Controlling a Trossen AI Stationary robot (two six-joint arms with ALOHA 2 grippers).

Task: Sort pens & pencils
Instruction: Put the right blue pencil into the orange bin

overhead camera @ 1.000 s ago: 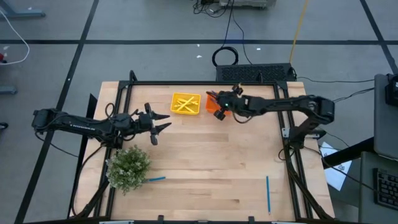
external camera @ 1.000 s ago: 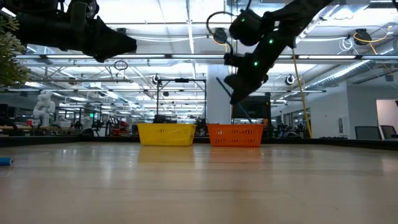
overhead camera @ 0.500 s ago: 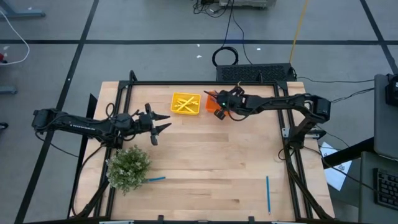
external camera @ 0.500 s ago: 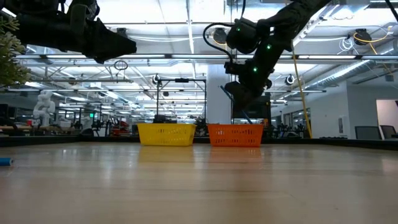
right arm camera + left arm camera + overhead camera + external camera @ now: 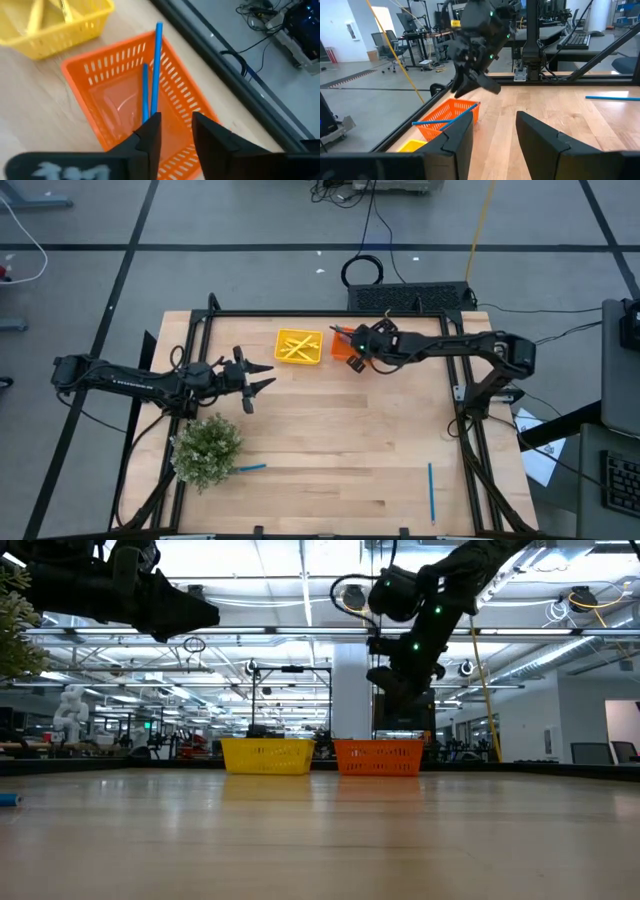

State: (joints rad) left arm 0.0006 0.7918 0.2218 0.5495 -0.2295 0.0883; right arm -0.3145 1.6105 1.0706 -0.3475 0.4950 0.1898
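My right gripper [image 5: 356, 345] hangs open above the orange tray [image 5: 345, 352] at the table's far edge. Two blue sticks [image 5: 145, 95] lie in that tray. The longer one [image 5: 157, 60] leans on the tray's far rim and sticks out over it. Both show in the left wrist view [image 5: 445, 117]. Several yellow sticks [image 5: 297, 346] lie in the yellow tray [image 5: 316, 358]. One blue stick [image 5: 252, 468] lies on the table by the plant, another [image 5: 431, 491] near the right edge. My left gripper [image 5: 257, 387] waits open above the table's left half.
A bushy green plant [image 5: 207, 449] stands at the near left, just below my left arm. The yellow tray [image 5: 266, 755] and the orange tray [image 5: 377, 756] sit side by side at the far edge. Bare wood stretches across the table's middle [image 5: 340, 430].
My right gripper has stayed over the orange tray, shifting a little toward the right edge and dropping slightly in the low view. My left arm has kept still.
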